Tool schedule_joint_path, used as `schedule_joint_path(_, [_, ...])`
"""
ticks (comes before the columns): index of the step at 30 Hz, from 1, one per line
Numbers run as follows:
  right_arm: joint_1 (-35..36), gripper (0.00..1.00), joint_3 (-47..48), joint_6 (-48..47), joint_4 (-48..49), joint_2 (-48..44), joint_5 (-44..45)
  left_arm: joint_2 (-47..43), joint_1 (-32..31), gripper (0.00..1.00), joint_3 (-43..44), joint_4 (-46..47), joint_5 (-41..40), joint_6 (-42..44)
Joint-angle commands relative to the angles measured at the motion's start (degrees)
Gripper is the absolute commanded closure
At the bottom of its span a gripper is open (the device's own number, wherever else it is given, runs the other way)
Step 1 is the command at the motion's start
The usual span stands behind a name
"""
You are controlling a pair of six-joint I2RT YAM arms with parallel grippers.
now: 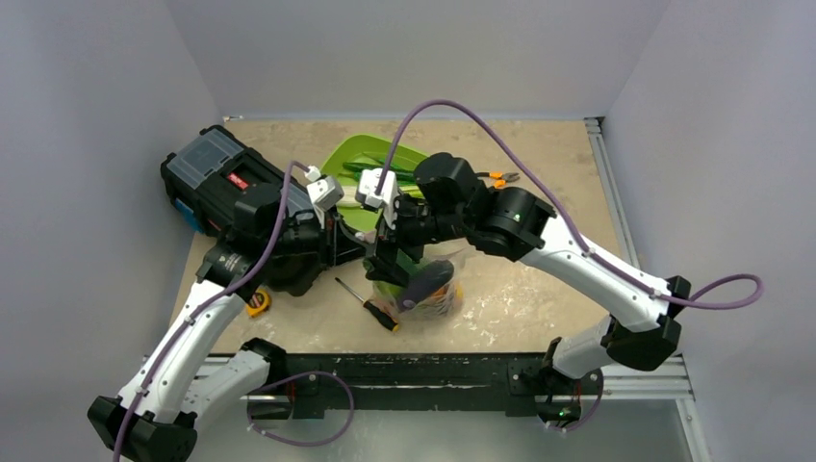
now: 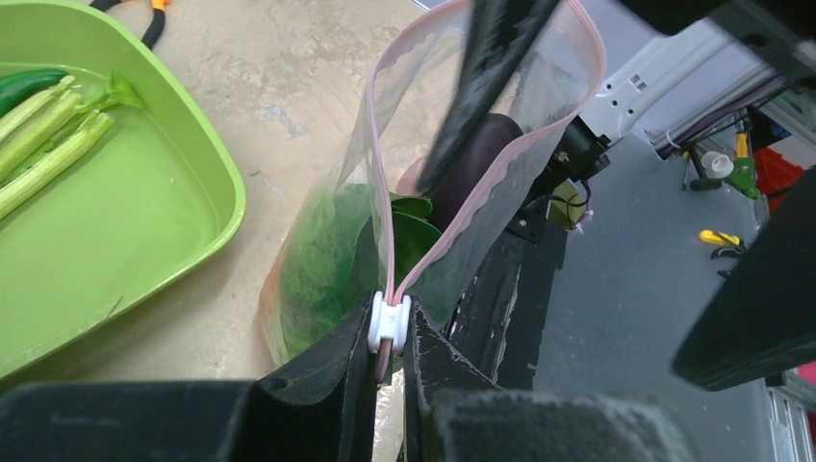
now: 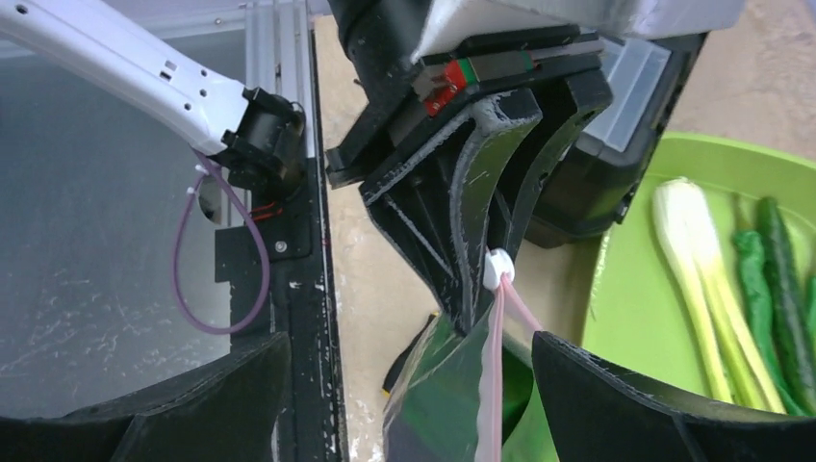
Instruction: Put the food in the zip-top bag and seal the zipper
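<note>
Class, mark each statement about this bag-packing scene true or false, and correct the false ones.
1. The left tool pinches the white slider on the zipper. True.
2. The zip-top bag is fully sealed. False: its mouth gapes open beyond the slider.
3. A purple eggplant sits inside the bag. True.
4. The tray is empty. False: green stalks lie in it.
5. The screwdriver lies in the tray. False: it lies on the table beside the bag.
</note>
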Motion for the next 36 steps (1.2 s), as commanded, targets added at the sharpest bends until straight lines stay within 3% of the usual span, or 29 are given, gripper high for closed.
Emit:
schedule_joint_path(1, [-2.3, 0.06, -3.1, -1.6, 8.5, -0.4, -8.6, -0.6, -0.3, 1.0, 3.4, -0.6, 5.8, 2.4])
schedule_joint_path(7, [-5.4, 0.09, -6.6, -5.4, 11.5, -1.8, -10.2, 0.2, -0.2, 1.0, 4.6, -3.0, 9.0, 3.9])
schedule_joint_path(12, [-8.5, 0.18, -6.7, -8.2, 9.7, -0.9, -13.3, 0.8, -0.3, 1.0, 6.3, -4.8, 9.8, 5.4])
schedule_joint_path(20, [-9.0, 0.2, -8.7, -9.5, 13.3, -1.1, -17.1, 1.8, -0.2, 1.0, 7.3, -4.3, 11.2, 5.0])
schedule_joint_path(25, [-9.0, 0.44, -7.9, -10.4, 12.2, 0.8, -18.1, 2.6, -0.3, 1.0, 8.6, -5.2, 11.7, 5.4])
schedule_joint_path(36, [-9.0, 0.77, -10.5, -11.5, 12.5, -0.9, -18.0, 2.7, -0.3, 1.0, 9.2, -6.3, 12.4, 6.1])
